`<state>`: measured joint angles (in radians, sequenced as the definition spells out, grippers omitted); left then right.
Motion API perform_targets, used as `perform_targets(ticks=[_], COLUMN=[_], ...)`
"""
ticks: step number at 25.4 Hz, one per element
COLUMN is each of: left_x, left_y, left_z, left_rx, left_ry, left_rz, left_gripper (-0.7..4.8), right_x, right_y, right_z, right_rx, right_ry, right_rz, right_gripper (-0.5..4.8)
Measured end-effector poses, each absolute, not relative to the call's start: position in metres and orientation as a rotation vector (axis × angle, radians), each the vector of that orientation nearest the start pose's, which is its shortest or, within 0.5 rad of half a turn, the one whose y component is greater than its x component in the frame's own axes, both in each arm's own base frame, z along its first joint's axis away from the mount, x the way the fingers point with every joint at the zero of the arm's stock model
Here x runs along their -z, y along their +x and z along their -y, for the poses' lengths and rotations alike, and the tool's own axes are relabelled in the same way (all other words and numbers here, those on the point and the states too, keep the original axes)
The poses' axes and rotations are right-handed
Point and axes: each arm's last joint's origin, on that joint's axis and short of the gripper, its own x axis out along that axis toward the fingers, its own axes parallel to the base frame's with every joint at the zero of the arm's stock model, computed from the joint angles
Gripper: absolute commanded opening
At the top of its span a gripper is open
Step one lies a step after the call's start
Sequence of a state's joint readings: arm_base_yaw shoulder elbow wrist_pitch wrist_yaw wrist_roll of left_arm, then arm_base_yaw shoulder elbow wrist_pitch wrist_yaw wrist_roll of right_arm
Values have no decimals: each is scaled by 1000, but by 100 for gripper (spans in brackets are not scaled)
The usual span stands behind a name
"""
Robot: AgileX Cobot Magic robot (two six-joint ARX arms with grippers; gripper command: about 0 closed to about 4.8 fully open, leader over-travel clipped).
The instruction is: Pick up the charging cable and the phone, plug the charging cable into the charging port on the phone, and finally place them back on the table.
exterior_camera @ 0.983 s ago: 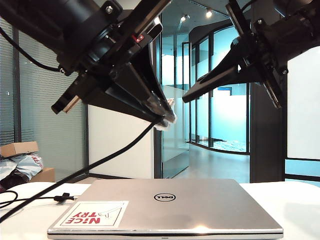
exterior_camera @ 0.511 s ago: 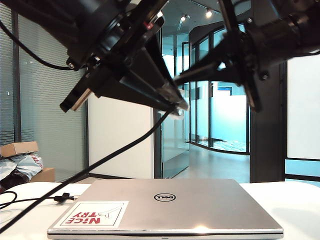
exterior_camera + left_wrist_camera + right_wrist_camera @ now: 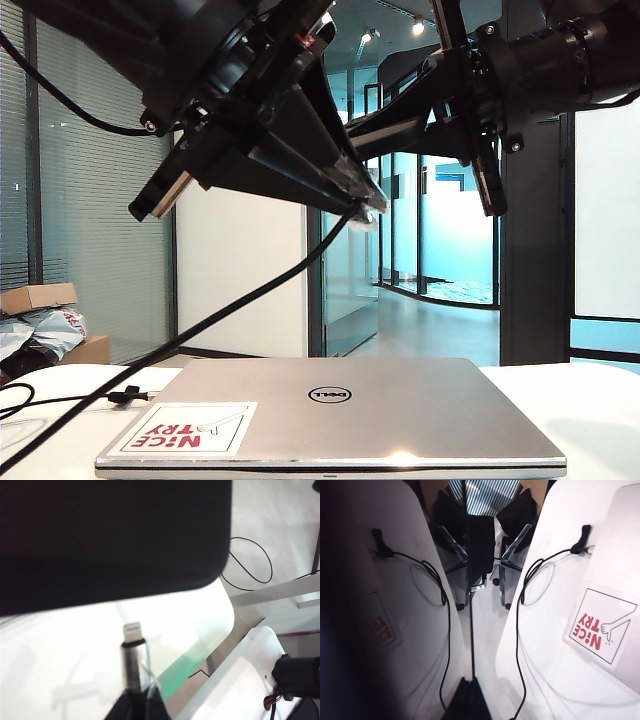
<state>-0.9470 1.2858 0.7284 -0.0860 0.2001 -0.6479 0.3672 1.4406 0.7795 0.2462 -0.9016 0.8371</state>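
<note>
My left gripper [image 3: 365, 203] is raised high over the table [image 3: 590, 410], shut on the charging cable [image 3: 220, 320] just behind its plug. In the left wrist view the fingers [image 3: 142, 707] pinch the cord, and the silver-white plug [image 3: 133, 630] points at the edge of the black phone [image 3: 100, 540], a short gap away. My right gripper [image 3: 468, 700] is shut on the phone's thin edge, and the phone's glossy face [image 3: 395, 605] mirrors the table. In the exterior view the right gripper [image 3: 375, 125] reaches in from the right, close to the left one; the phone cannot be told from the dark arms there.
A shut silver laptop [image 3: 330, 410] with a red-and-white sticker [image 3: 185, 428] lies below both grippers. The cable's slack and black tie [image 3: 125, 395] rest on the table to its left. A cardboard box [image 3: 35, 297] sits at the far left.
The right gripper has swung left and upward toward the left gripper. The left gripper with the plug has drifted slightly right and up. Both stay shut.
</note>
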Motion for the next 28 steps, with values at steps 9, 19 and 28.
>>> perform_targets(ticks=[9, 19, 28], left_x=[-222, -222, -222], left_y=[149, 150, 150], left_z=[217, 217, 217], left_rx=[859, 858, 858], left_ry=[-321, -321, -321], left_rz=[-933, -932, -932], left_gripper=[-7, -7, -7], right_x=[-222, -218, -218], right_y=[265, 265, 266], right_z=[-126, -117, -118], right_rx=[-965, -917, -894], right_ry=[824, 852, 902], right_rz=[-978, -1031, -1056], right_gripper=[-6, -6, -6])
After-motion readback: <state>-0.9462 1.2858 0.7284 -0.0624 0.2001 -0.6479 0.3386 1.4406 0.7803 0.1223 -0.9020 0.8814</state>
